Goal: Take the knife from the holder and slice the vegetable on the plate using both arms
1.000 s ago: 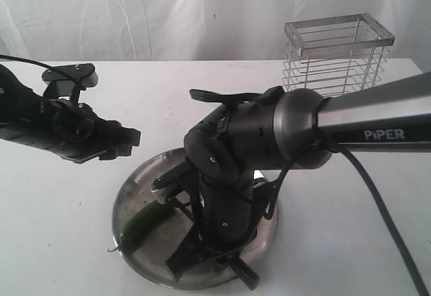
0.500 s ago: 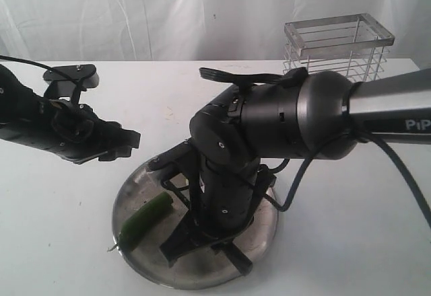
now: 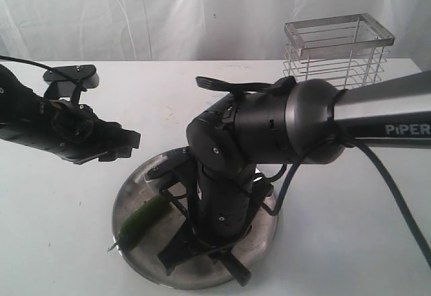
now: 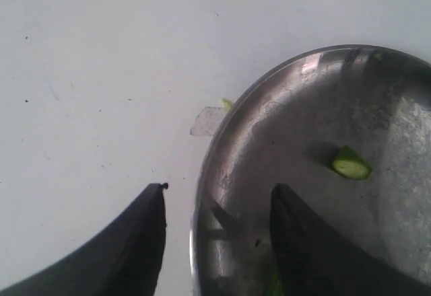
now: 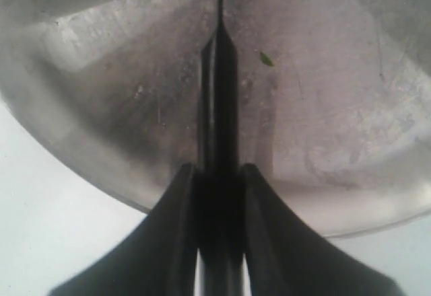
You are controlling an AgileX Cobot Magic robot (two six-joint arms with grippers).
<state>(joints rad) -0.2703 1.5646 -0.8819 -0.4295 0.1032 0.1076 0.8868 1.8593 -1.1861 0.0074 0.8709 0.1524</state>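
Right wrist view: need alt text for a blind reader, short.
The right tool is shut on the black knife, whose handle sits between the two dark fingers and whose blade points away over the steel plate. A tiny green fleck lies on the plate beside the blade; white table shows beyond the rim.

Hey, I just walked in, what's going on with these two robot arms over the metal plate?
The right gripper is shut on the knife, held low over the plate beside the vegetable. A small cut green piece lies on the plate. The left gripper is open and holds nothing, above the plate's edge. The holder stands at the back of the table.
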